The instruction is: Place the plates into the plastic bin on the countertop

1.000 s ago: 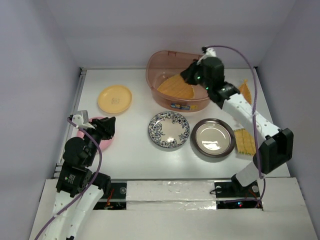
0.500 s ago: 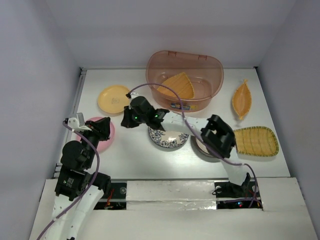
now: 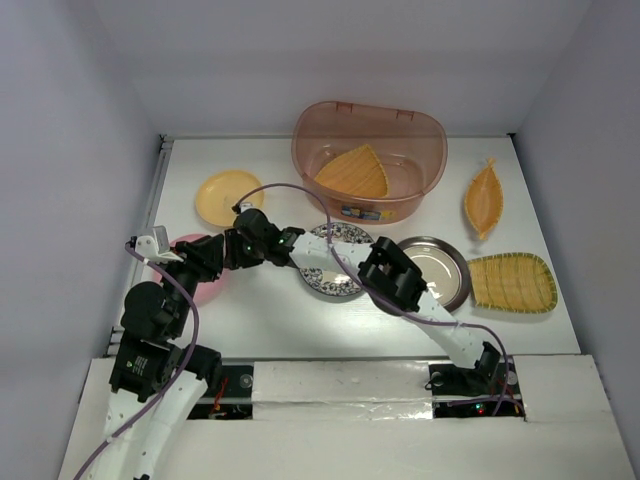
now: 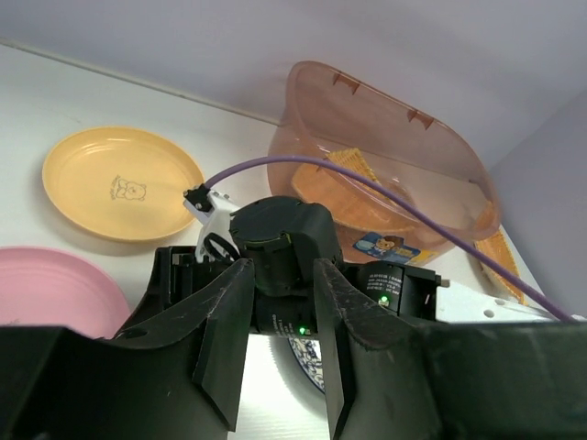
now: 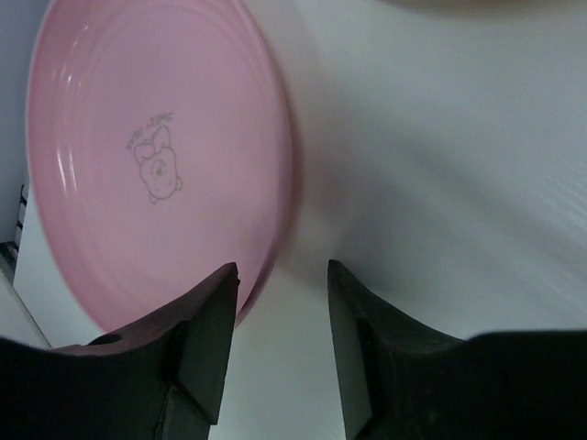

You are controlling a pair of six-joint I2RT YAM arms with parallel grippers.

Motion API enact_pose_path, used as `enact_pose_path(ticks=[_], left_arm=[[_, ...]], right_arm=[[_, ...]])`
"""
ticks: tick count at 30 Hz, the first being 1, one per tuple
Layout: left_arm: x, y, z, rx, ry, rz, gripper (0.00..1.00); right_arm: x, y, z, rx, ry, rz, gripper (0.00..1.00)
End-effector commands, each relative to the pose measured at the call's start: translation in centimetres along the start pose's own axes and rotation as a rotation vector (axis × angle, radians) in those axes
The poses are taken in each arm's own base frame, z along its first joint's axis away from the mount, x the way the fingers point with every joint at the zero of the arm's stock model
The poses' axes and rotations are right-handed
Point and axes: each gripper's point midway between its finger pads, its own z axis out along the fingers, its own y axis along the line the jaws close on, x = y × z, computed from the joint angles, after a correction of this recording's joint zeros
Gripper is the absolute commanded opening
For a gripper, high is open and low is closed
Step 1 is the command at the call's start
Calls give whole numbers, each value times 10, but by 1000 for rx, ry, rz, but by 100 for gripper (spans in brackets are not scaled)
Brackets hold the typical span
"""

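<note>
The right pincer (image 5: pixel 282 270) is open, nothing held, hanging low over the pink plate (image 5: pixel 156 165). One finger (image 5: pixel 206 339) is at the plate's near rim. The other finger stands over bare tabletop (image 5: pixel 440 183), so the rim lies at one side of the gap rather than squarely in it. Whether a finger touches the plate cannot be told.

The left pincer (image 4: pixel 282 275) is well above it, jaws apart and empty. The black wrist of the right arm (image 3: pixel 390 280) shows right ahead through the gap, and the pink plate is low on its left. The two pincers only look near each other from above, at the left side of the tabletop.

The right arm reaches across from its base and covers part of the floral plate (image 3: pixel 345 285). The yellow plate (image 3: pixel 228 197) lies just behind the pincers. The bin (image 3: pixel 420 140) stands at the back, well apart from the pink plate, with the woven triangle (image 3: pixel 352 172) inside. The metal plate (image 3: pixel 440 268) lies right of the floral one. Further right is the woven rectangle (image 3: pixel 512 282), with the leaf plate (image 3: pixel 484 198) behind it.
</note>
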Motion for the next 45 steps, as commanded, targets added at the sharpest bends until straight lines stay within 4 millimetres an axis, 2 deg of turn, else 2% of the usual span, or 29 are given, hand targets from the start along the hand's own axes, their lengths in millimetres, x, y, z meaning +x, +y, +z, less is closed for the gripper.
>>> enact_pose_path(ticks=[1, 3, 4, 6, 7, 8, 9, 11, 14, 15, 17, 18, 19, 21, 23, 24, 25, 26, 27, 28, 29, 31, 32, 33, 35, 38, 39, 43, 45], left_arm=[[-23, -14, -5, 52, -67, -11, 30], [-22, -13, -5, 51, -65, -11, 30], [-21, -13, -5, 48, -62, -11, 30], [-22, -12, -5, 45, -64, -11, 30], [-22, -13, -5, 47, -66, -11, 30], [-22, -13, -5, 47, -66, -11, 30], [-23, -13, -5, 47, -68, -11, 30], [-24, -13, -6, 45, -71, -12, 30], [-25, -12, -6, 41, -74, -15, 30], [-25, -11, -6, 35, -77, -16, 30], [-26, -10, -7, 28, -79, -20, 30], [-27, -9, -7, 21, -82, -22, 30], [-27, -9, -7, 19, -85, -24, 30], [-29, -7, -9, 10, -96, -26, 30], [-30, -6, -9, 5, -98, -27, 30], [-31, -5, -9, -1, -103, -26, 30], [-31, -4, -10, -4, -104, -27, 30], [-31, -4, -10, -6, -104, -28, 30], [-30, -3, -9, -11, -100, -27, 29], [-29, -3, -8, -12, -98, -28, 29], [-29, -3, -8, -14, -99, -28, 29], [-28, 2, -7, -38, -98, -28, 29], [-27, 3, -6, -43, -94, -33, 29], [-26, 4, -5, -52, -86, -33, 29], [-23, 4, -2, -51, -72, -30, 29], [-16, 4, 3, -56, -41, -26, 29], [-13, 4, 5, -58, -26, -24, 29], [-3, 6, 13, -72, 16, -16, 29], [3, 7, 17, -78, 45, -13, 29]], right_arm=[[0, 12, 6, -25, -8, 38, 47], [2, 9, 9, -23, -14, 56, 39], [0, 9, 7, -23, -22, 62, 30], [3, 8, 4, -35, -38, 81, 20], [2, 9, 1, -43, -50, 88, 9], [-10, 19, -12, -65, -81, 98, 5], [-7, 13, -14, -54, -92, 102, 2], [-19, 21, -28, -73, -132, 104, 0], [-49, 38, -67, -108, -238, 89, 0], [-65, 42, -89, -97, -294, 82, 0], [-80, 42, -112, -63, -352, 43, 0], [-105, 40, -137, -33, -426, 38, 0], [-107, 38, -146, -11, -439, 24, 0], [-133, 12, -169, 61, -496, 10, 0], [-156, 2, -206, 91, -563, 0, 0], [-173, -19, -221, 145, -600, 8, 0], [-185, -28, -237, 168, -632, 10, 0], [-200, -33, -265, 187, -675, -2, 0], [-206, -50, -278, 233, -673, 0, 0], [-225, -79, -299, 290, -710, 19, 0], [-237, -90, -320, 323, -738, 12, 0], [-251, -120, -345, 389, -752, 18, 0], [-263, -149, -364, 449, -768, 30, 0], [-269, -162, -372, 482, -764, 30, 0], [-278, -197, -385, 553, -744, 31, 0], [-279, -236, -380, 637, -670, 39, 0], [-277, -257, -385, 673, -647, 55, 0], [-274, -300, -366, 672, -558, 92, 0], [-276, -306, -362, 667, -541, 91, 0]])
